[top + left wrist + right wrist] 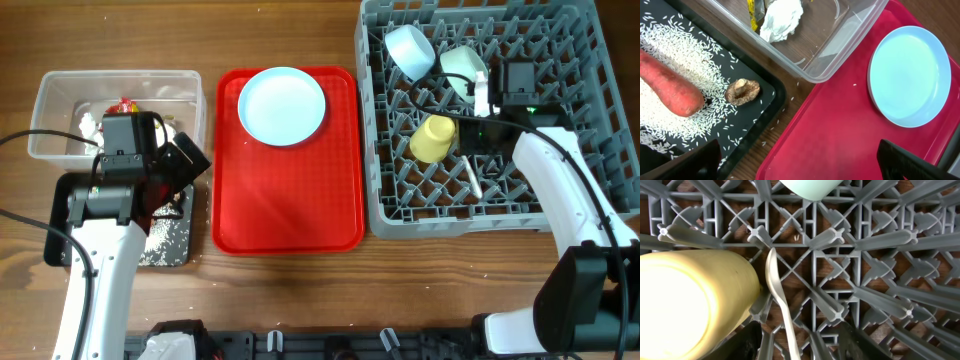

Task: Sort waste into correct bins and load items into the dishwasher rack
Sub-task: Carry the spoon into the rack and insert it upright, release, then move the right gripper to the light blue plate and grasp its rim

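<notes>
Right gripper [801,342] apart astride white spoon [776,280] (yellow cup [690,305] beside); left gripper [795,160] apart over red tray [840,125].

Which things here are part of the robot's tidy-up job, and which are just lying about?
Part of the job: plate, bowl, second bowl, yellow cup, spoon, rack, clear tub, black tray, carrot, rice, brown lump, tissue, wrapper.

Just lying about: red tray, table.
</notes>
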Controlling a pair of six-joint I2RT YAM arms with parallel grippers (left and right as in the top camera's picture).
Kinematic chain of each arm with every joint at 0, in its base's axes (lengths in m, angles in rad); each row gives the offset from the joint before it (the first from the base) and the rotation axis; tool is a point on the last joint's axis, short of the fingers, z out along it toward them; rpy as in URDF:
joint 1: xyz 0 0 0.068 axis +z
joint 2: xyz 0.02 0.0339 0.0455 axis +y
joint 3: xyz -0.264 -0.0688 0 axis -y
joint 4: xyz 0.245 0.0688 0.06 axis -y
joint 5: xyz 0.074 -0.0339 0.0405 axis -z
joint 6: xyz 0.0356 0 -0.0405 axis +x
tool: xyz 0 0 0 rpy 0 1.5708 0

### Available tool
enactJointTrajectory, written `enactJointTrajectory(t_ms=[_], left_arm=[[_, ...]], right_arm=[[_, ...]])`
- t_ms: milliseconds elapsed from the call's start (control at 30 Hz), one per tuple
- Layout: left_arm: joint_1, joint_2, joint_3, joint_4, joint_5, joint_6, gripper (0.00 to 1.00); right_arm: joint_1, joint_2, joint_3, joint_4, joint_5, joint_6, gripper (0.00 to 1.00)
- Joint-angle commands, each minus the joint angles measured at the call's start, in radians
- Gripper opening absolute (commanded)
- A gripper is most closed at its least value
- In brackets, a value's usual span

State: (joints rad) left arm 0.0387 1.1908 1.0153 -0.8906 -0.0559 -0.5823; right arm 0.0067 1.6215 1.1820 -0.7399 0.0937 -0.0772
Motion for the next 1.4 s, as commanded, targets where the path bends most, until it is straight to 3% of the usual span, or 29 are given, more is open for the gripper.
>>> enactJointTrajectory(t_ms=[0,100,167,233,300,367,467,600,700,800,833,867,1000,1100,1233,1367], left_arm=[[0.005,-0.013,0.019,0.002,-0.017,-0.009,1.0],[0.005,-0.013,0.019,0.002,-0.017,-0.009,1.0],[0.005,-0.013,0.019,0.002,-0.017,-0.009,1.0],[0.005,-0.013,0.019,0.002,-0.017,-0.01,1.0],[0.005,-0.013,0.019,0.002,-0.017,-0.009,1.0],[0.005,-0.013,0.019,0.002,-0.017,-0.009,1.0],[0.005,-0.013,0.019,0.002,-0.017,-0.009,1.0],[0.005,-0.013,0.019,0.002,-0.017,-0.009,1.0],[0.005,-0.013,0.019,0.002,-0.017,-0.009,1.0],[0.005,-0.013,0.019,0.002,-0.017,-0.009,1.0],[0.005,-0.013,0.019,0.002,-0.017,-0.009,1.0],[0.005,-0.013,0.019,0.002,-0.017,-0.009,1.0],[0.005,-0.013,0.019,0.002,-0.017,-0.01,1.0],[0.005,-0.013,0.019,0.002,-0.017,-0.009,1.0],[0.005,-0.013,0.019,0.002,-0.017,-0.009,1.0],[0.005,-0.013,0.019,0.002,-0.017,-0.009,1.0]], right_arm=[[0.0,0.013,0.016,0.0,-0.014,0.002,0.52],[0.001,-0.005,0.103,-0.059,-0.073,0.038,0.52],[0.001,-0.03,0.187,-0.075,-0.233,0.04,0.52],[0.001,-0.051,0.253,-0.054,-0.42,0.099,0.42],[0.008,-0.055,0.312,-0.002,-0.605,0.297,0.29],[0.042,-0.055,0.315,0.087,-0.714,0.354,0.31],[0.146,-0.054,0.309,0.156,-0.711,0.394,0.36],[0.319,-0.03,0.298,0.219,-0.575,0.439,0.41],[0.429,0.026,0.298,0.252,-0.441,0.55,0.69],[0.514,0.136,0.298,0.307,-0.389,0.552,0.78],[0.532,0.172,0.298,0.31,-0.343,0.57,0.94],[0.549,0.207,0.298,0.306,-0.282,0.597,1.0],[0.633,0.349,0.298,0.312,-0.008,0.655,0.96],[0.668,0.426,0.298,0.321,0.151,0.716,0.77],[0.671,0.494,0.298,0.392,0.176,0.734,0.66],[0.669,0.524,0.298,0.47,0.207,0.733,0.65]])
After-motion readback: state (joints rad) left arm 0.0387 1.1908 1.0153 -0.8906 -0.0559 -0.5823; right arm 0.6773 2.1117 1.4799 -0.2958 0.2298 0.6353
